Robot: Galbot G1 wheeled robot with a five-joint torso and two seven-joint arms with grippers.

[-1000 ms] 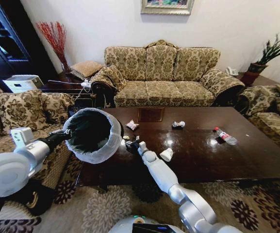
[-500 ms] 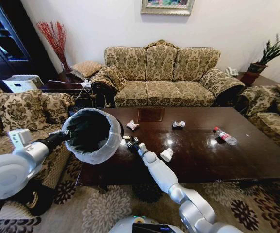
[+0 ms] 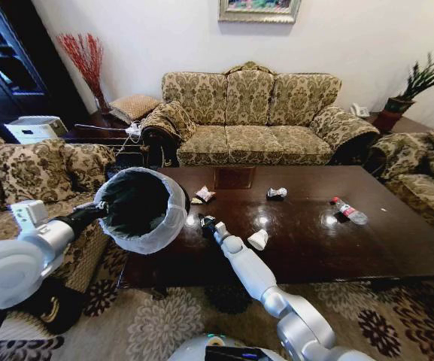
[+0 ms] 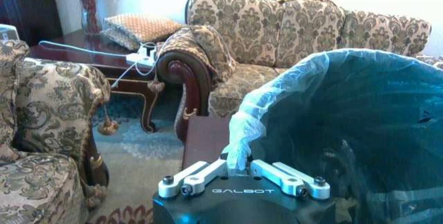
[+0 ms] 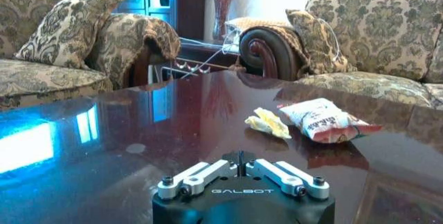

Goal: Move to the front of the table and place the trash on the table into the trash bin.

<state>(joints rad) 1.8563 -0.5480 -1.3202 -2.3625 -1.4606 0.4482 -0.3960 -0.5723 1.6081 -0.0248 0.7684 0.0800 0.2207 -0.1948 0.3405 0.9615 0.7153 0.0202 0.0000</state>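
Several pieces of trash are left on the tabletop (image 3: pixel 367 248): a snack wrapper (image 3: pixel 204 194) at eleven o'clock from our right end effector (image 3: pixel 204 223), a white tissue (image 3: pixel 258 240) at four, a bottle (image 3: pixel 348 211) at three. That end effector is clenched, empty. Our left end effector (image 4: pixel 244 174) is clamped on the trash bin (image 3: pixel 143 209) rim, held at the tabletop's left corner.

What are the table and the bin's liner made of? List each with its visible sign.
Table: apparently dark wood with a glossy varnish; it mirrors lights and windows.
Liner: thin translucent plastic film, crinkled and folded over the trash bin rim, pinched by the left end effector.
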